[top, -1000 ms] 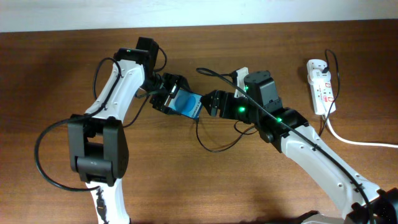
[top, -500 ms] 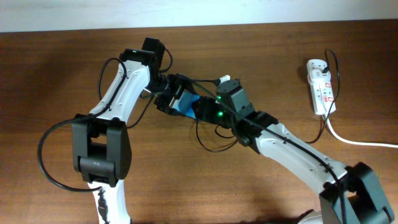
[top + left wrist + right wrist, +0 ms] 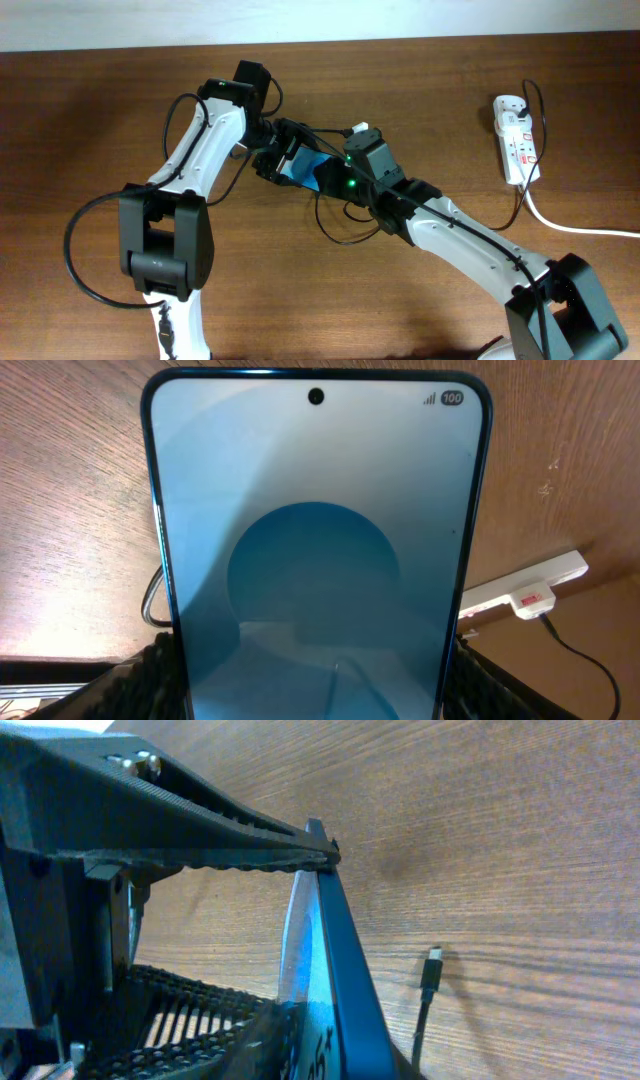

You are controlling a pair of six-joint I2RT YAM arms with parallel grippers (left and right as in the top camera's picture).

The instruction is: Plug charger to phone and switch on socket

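The phone [image 3: 303, 166], its blue screen lit, is held off the table left of centre. My left gripper [image 3: 285, 160] is shut on it across its width; in the left wrist view the phone [image 3: 315, 540] fills the frame between both fingers. My right gripper [image 3: 325, 178] is shut on the phone's other end, and its ribbed pad [image 3: 180, 1020] presses the screen of the edge-on phone [image 3: 335, 960]. The charger [image 3: 340, 238] loops on the wood below the phone. Its plug tip [image 3: 432, 960] lies free on the table. The socket [image 3: 517, 140] lies at the far right.
A thick white cord [image 3: 570, 228] runs from the socket off the right edge. The socket [image 3: 525, 585] also shows behind the phone in the left wrist view. A pale wall borders the table's far edge [image 3: 400, 20].
My right arm swung left to the phone and its jaws closed onto the phone's end. The left arm kept its grip, shifting the phone slightly.
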